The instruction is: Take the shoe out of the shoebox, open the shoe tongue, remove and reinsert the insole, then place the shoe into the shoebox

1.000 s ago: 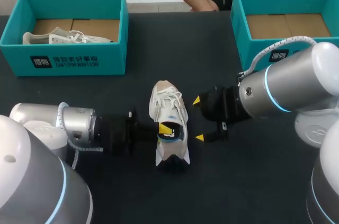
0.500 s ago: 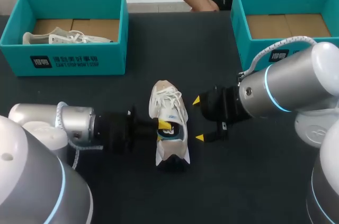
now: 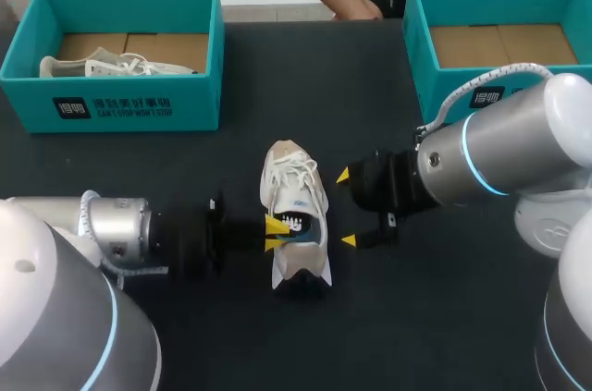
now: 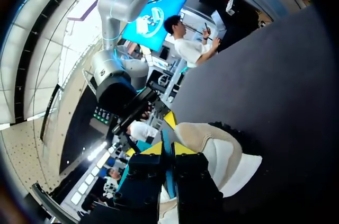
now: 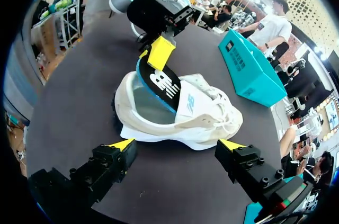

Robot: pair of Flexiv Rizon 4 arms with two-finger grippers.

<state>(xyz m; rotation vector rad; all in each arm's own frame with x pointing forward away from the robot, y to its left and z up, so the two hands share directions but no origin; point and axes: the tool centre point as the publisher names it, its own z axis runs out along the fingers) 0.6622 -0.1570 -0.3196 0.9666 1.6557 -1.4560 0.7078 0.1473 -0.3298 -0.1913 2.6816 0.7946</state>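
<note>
On the counter (image 3: 277,86), between your arms: shoe (image 3: 294,189) | left tool (image 3: 276,230), arm low and level, pinches the insole (image 5: 161,81) at the shoe's opening | right tool (image 3: 345,208) spread wide, empty, just beside it

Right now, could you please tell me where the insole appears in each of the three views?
Head view: the insole sticks out of the shoe at the picture's middle, pinched by the left gripper.
Left wrist view: a thin blue edge between that gripper's yellow tips.
Right wrist view: tilted up out of the shoe's opening, ahead of the open right gripper.
Shared landmark: the white shoe.
</note>
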